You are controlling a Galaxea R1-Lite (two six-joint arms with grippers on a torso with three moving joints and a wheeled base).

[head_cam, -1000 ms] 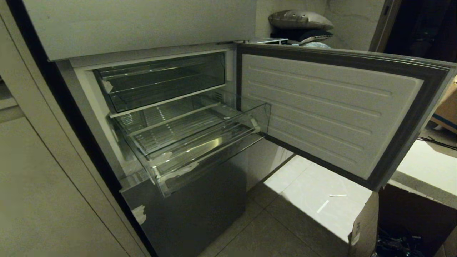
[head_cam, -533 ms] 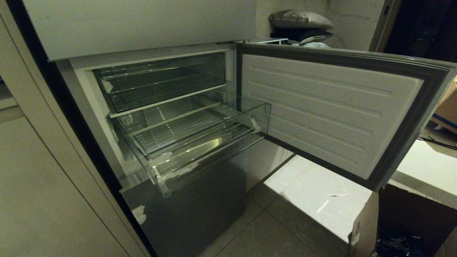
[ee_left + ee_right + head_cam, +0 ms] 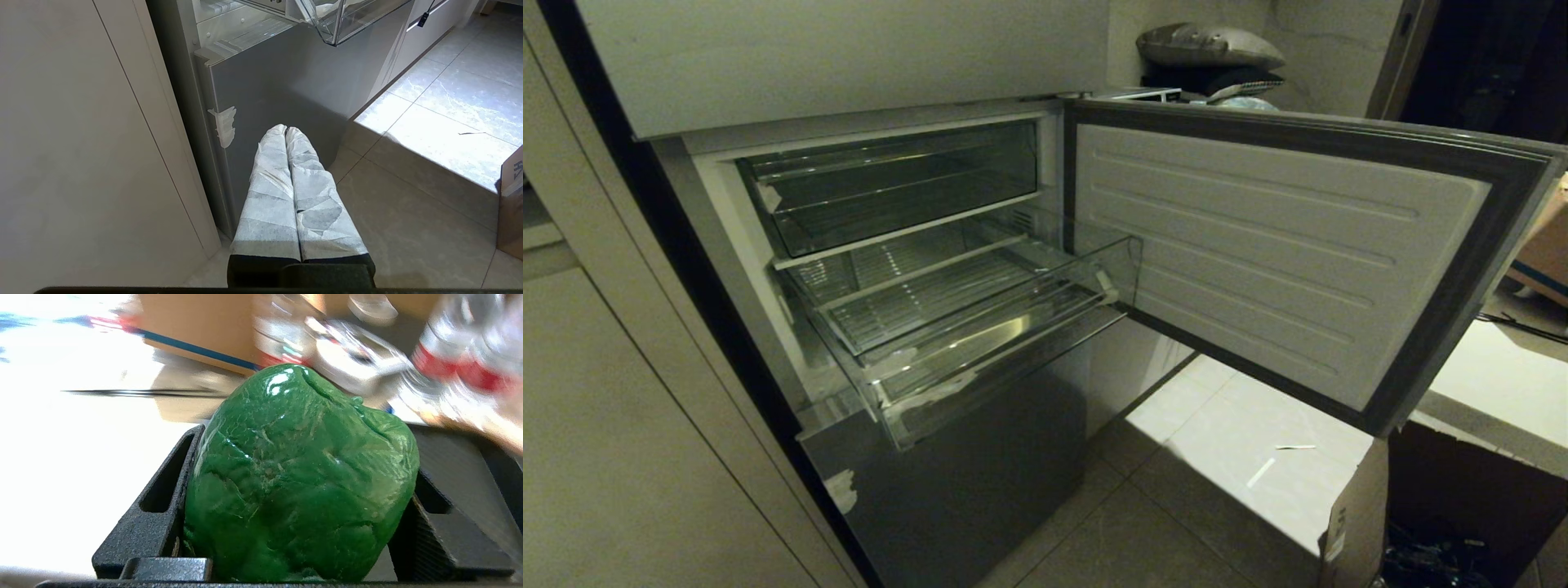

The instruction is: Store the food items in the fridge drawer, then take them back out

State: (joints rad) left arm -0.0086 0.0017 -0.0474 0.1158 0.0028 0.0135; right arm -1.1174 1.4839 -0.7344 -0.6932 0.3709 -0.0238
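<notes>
So the fridge drawer (image 3: 980,335) is pulled way out of the fridge, clear plastic with a ribbed floor, and as far as I can see there's nothing in it. Bits of white tape sit along its front lip. Above it there's another clear drawer (image 3: 890,192) that's pushed in. The fridge door (image 3: 1282,253) hangs wide open off to the right, its white ribbed inner side facing the camera. Below the pulled-out drawer is the grey front panel (image 3: 964,482) with a scrap of white tape (image 3: 224,125) stuck near its edge.

Neither arm shows up in the head view. The right gripper (image 3: 294,490) is clamped on a green pepper (image 3: 298,477), shiny and a bit wrinkly, wedged between the two black fingers (image 3: 155,522) and filling most of the wrist view. Behind it everything's blurry, but I can make out a cardboard box (image 3: 196,330) with a blue stripe and some plastic bottles (image 3: 457,363) with red labels. So the pepper isn't at the drawer, it's off somewhere by those.

The left gripper (image 3: 286,130) is low down by the grey panel, underneath the drawer's front corner, pointing at the panel. Its two white-wrapped fingers (image 3: 269,196) are pressed together with nothing between them. Tiled floor (image 3: 408,212) to its side, with a bright patch of light on it.
</notes>
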